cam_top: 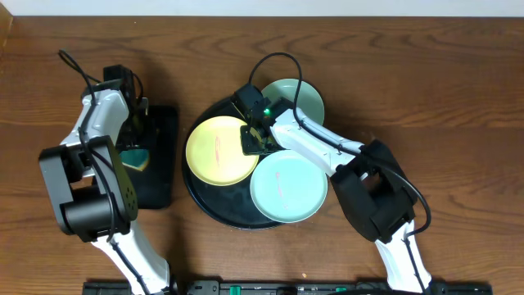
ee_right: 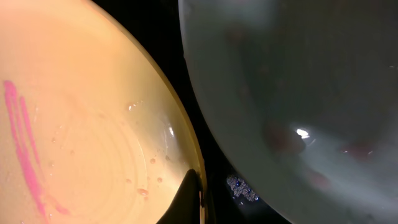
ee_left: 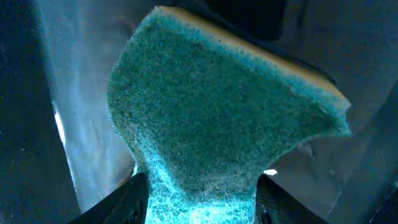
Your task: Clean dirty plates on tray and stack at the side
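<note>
I count 3 plates (cam_top: 221, 150) in 1 round tray (cam_top: 205, 198): 1 yellow, 2 mint | left fingers (ee_left: 124, 205) clamp 1 sponge (ee_left: 211, 124) | right fingers (ee_right: 188, 202): can't tell

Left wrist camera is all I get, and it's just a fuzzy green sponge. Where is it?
Observer: The left pincer holds the sponge over a small rectangular black tray.
Operator: Any plates around?
Observer: Three, on the round black tray: a yellow plate, a near mint plate and a far mint plate.
Operator: Are they dirty?
Observer: The yellow plate has a pink smear.
</note>
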